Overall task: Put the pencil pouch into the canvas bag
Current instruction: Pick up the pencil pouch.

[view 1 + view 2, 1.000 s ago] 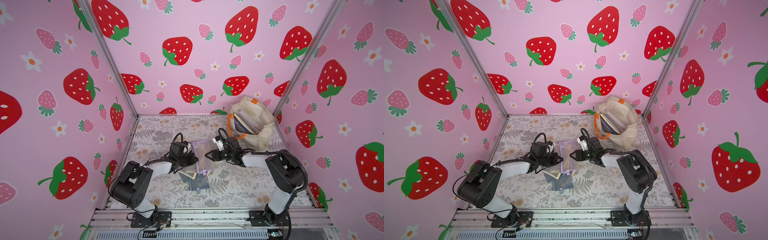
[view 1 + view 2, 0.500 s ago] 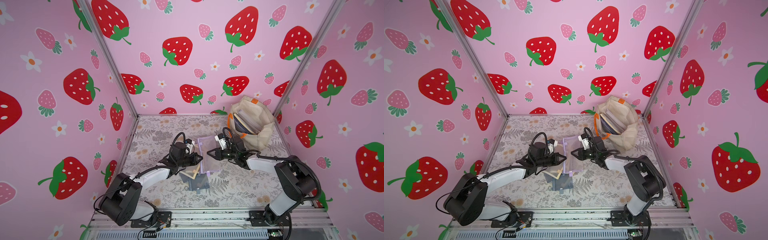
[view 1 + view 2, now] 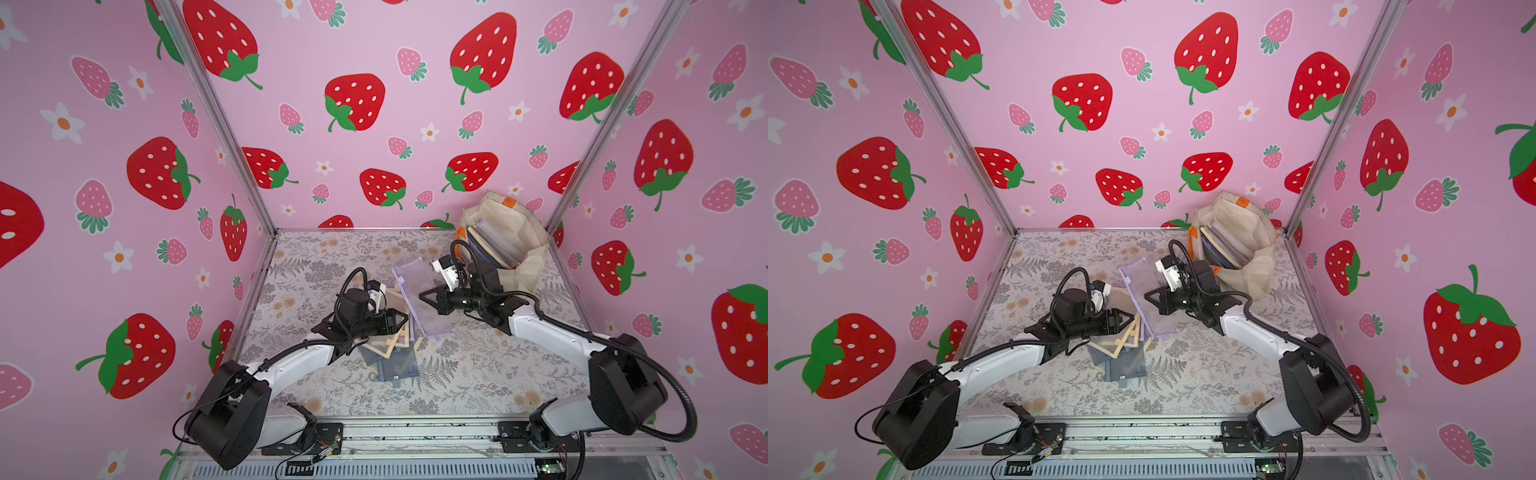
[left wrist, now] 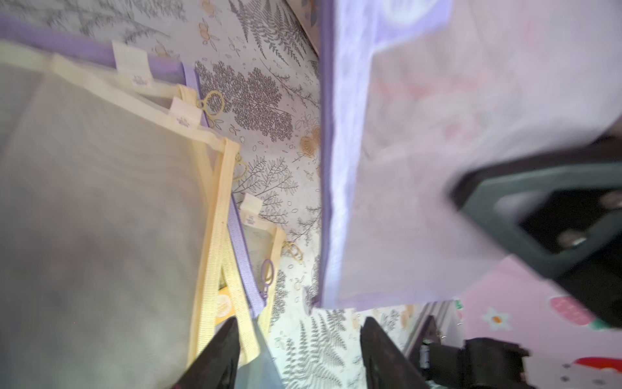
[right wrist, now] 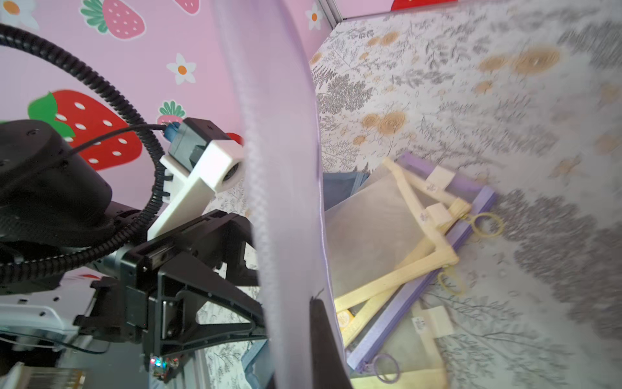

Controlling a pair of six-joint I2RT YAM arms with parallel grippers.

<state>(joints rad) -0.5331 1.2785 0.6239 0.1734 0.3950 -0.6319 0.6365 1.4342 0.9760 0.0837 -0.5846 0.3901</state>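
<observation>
Canvas bag (image 3: 533, 266), upper right of centre, mouth open. Lilac pencil pouch (image 3: 428, 320), mid-frame, tilted up on edge, pinched in my right gripper (image 3: 422, 296): light, floppy mesh, I judge; its stiffer zip border offers the surest hold. Left gripper (image 3: 403, 321), spread, empty.

Both arms reach from lower frame edge toward centre, forearms near level. Left gripper (image 3: 400, 322): jaws apart. Right gripper (image 3: 424, 296): jaws pinched on pencil pouch (image 3: 432, 322), slightly higher in frame.
</observation>
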